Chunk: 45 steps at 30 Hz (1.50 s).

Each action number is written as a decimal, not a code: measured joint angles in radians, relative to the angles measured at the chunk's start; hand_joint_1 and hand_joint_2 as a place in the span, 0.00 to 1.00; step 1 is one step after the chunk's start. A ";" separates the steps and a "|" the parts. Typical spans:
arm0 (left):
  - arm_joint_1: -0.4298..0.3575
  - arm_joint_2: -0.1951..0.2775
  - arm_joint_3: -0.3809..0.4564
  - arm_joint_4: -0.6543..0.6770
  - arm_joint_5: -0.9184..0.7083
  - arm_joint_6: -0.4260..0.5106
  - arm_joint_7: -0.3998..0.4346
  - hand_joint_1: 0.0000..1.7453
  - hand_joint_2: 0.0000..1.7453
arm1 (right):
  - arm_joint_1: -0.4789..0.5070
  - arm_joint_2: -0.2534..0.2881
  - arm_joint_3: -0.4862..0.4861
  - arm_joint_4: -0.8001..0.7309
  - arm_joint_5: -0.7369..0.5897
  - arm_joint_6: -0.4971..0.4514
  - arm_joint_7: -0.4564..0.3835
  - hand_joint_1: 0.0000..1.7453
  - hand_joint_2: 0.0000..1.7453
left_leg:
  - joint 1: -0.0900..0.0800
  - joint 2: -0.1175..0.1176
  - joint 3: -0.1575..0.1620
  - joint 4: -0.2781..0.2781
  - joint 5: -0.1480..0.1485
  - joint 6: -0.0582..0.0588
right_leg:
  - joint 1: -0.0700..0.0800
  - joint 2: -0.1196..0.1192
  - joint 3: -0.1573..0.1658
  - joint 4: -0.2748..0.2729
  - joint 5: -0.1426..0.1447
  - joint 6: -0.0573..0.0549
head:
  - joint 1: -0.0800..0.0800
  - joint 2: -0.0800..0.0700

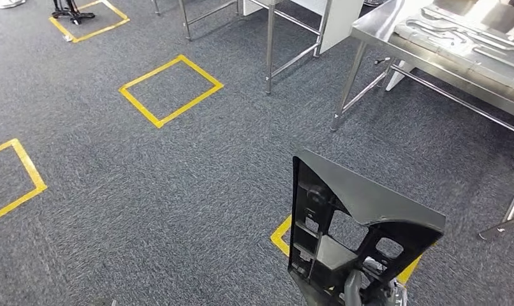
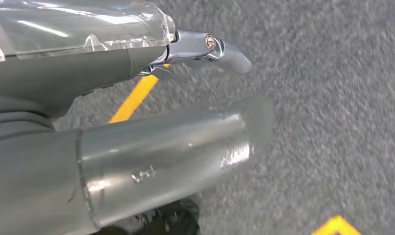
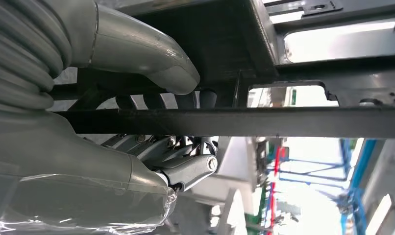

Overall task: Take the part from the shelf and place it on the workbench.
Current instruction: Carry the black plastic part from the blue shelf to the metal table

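Several dark fingers point(image 3: 185, 100) of the right hand point(image 3: 112, 98) are curled around a bar of the black part point(image 3: 225, 44), with the grey thumb pressed against it from the opposite side. In the head view, the part point(image 1: 350, 223) is held upright above the grey carpet point(image 1: 178, 191), near a yellow floor marking point(image 1: 281, 236). The left hand point(image 2: 136, 122) is seen over carpet; nothing is held, and whether its fingers are spread or curled cannot be told. A steel workbench point(image 1: 382, 32) stands well apart from the part, ahead and to the right.
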 joint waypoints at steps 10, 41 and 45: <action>0.005 -0.001 0.000 0.000 0.000 0.000 -0.001 0.00 0.00 | 0.001 -0.001 0.006 -0.003 0.000 -0.002 0.004 1.00 1.00 | 0.007 -0.104 -0.111 0.202 -0.048 -0.021 | -0.011 0.115 0.023 -0.015 0.004 -0.025 | -0.008 0.000; 0.006 -0.009 0.000 0.000 -0.001 -0.001 -0.003 0.00 0.00 | -0.002 -0.018 0.026 -0.007 -0.001 -0.027 0.023 1.00 1.00 | 0.007 -0.108 -0.099 0.152 -0.021 -0.017 | -0.009 0.067 0.027 -0.019 0.003 -0.023 | -0.003 0.000; 0.007 -0.008 0.000 0.000 -0.001 -0.001 -0.004 0.00 0.00 | -0.004 -0.020 0.029 -0.007 -0.016 -0.019 0.025 1.00 1.00 | 0.001 -0.136 -0.033 0.014 0.019 0.001 | -0.008 0.092 0.018 -0.004 -0.003 -0.003 | -0.003 0.000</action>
